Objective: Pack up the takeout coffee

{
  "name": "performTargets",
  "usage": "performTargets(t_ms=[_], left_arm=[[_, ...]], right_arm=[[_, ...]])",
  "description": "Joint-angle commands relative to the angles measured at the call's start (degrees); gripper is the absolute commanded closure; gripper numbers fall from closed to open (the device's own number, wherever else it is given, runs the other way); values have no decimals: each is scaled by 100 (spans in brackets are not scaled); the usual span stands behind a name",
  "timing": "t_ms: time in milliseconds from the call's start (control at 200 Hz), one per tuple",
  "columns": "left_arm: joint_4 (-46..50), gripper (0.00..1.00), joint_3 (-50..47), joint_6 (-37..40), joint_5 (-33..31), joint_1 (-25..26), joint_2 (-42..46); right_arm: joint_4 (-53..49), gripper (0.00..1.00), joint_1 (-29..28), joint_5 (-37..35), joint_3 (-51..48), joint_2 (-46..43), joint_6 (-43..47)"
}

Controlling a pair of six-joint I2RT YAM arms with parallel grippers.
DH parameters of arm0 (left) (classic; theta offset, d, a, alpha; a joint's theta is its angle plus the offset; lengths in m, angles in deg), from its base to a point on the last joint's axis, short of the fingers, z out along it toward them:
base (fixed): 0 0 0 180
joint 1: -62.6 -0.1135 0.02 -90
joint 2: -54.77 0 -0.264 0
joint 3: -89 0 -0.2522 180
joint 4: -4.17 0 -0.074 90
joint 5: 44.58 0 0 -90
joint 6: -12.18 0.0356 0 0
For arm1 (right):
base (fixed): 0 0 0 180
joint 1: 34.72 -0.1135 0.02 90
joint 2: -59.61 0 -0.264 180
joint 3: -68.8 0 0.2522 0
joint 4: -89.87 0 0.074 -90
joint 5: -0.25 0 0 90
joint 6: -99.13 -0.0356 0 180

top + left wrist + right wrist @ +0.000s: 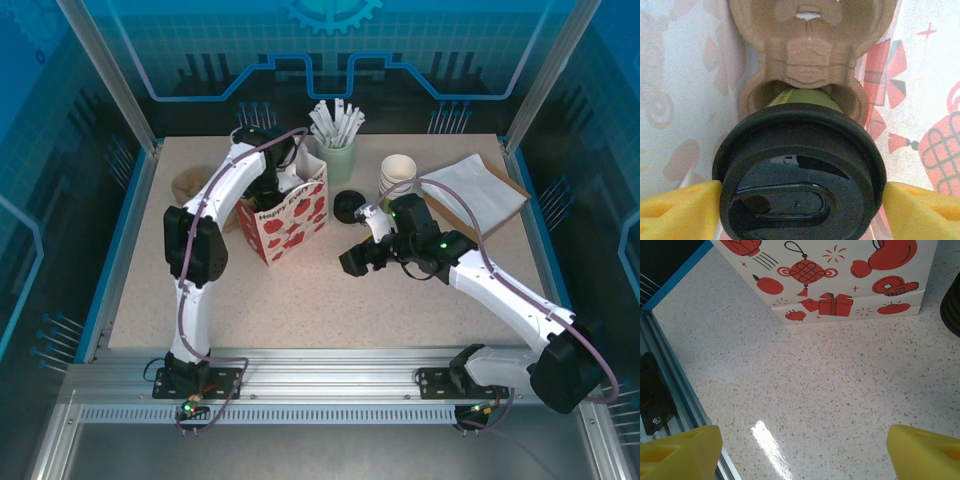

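The left gripper is seen from its wrist camera with its yellow fingers set at 9 and 3 o'clock of a round black lid, right at its rim. Whether the lid is being squeezed or merely flanked cannot be told. The lid is fitted on the takeout coffee, an olive-green cup whose wall shows at 12 o'clock of the lid. The cup is seated in a pocket of a brown pulp carrier, with printed bag walls close on both sides.

From above, the left arm is seen reaching down into the white gift bag with red prints, at about 11 o'clock of the table's middle.

At 3 o'clock of the bag, the right gripper is held over bare tabletop, jaws wide apart and nothing between them.

Further right, a stack of lidless cups and loose black lids are left unused.

The packing is judged nearly done: the lidded cup is already placed inside the bag. What is left appears to be lifting the left arm out.
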Motion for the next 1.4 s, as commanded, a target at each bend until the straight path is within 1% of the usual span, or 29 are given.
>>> performTargets(t_ms=[0, 435, 845, 1000, 1266, 1396], left_arm=[[193, 16, 166, -92, 141, -8, 311], [304, 13, 476, -40, 233, -7, 443], [284, 12, 715, 49, 406, -15, 907], [270, 12, 1022, 67, 464, -18, 1081], [-23, 12, 1296, 54, 489, -19, 1502], [-372, 14, 1289, -132, 387, -16, 1778]], right_arm=[[-78, 13, -81, 24, 21, -80, 48], [-99, 13, -84, 23, 41, -71, 53], [-97, 13, -89, 46, 72, -63, 38], [-117, 13, -98, 47, 117, -63, 48], [-117, 13, -104, 51, 142, -45, 52], [-156, 14, -109, -28, 207, -79, 41]])
